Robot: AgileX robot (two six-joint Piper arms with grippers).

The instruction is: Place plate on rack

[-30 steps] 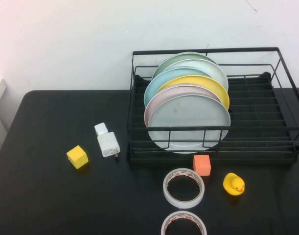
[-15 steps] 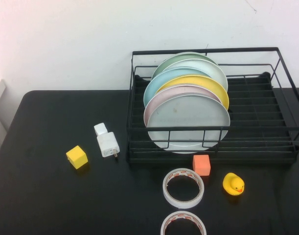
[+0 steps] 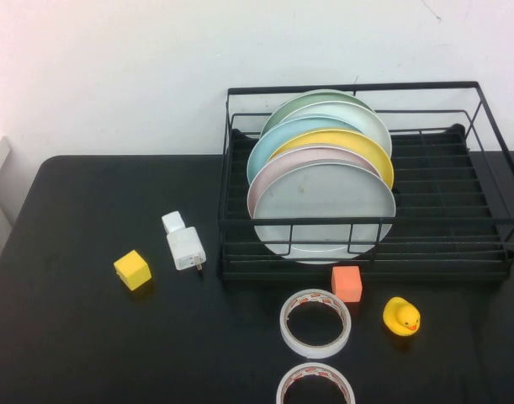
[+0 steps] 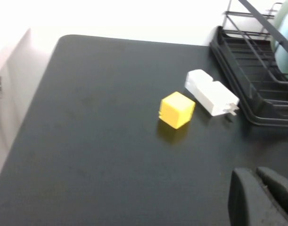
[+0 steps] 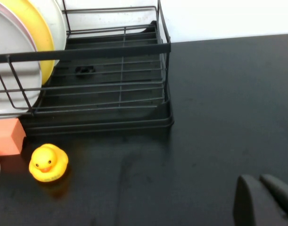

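The pale grey plate (image 3: 324,206) stands on edge at the front of a row of plates in the black wire rack (image 3: 484,244), which stands at the back right of the table. Behind it stand pink, yellow, light blue, white and green plates. The rack also shows in the left wrist view (image 4: 250,75) and the right wrist view (image 5: 115,89). My left gripper (image 4: 257,181) is shut and empty, high over the table, well short of the yellow cube (image 4: 176,109). My right gripper (image 5: 259,186) is shut and empty over bare table, right of the rack. Neither arm shows in the high view.
On the black table (image 3: 80,337) lie a yellow cube (image 3: 132,270), a white charger (image 3: 184,244), an orange block (image 3: 347,284), a yellow rubber duck (image 3: 401,316) and two tape rolls (image 3: 315,322). The rack's right half holds no plates.
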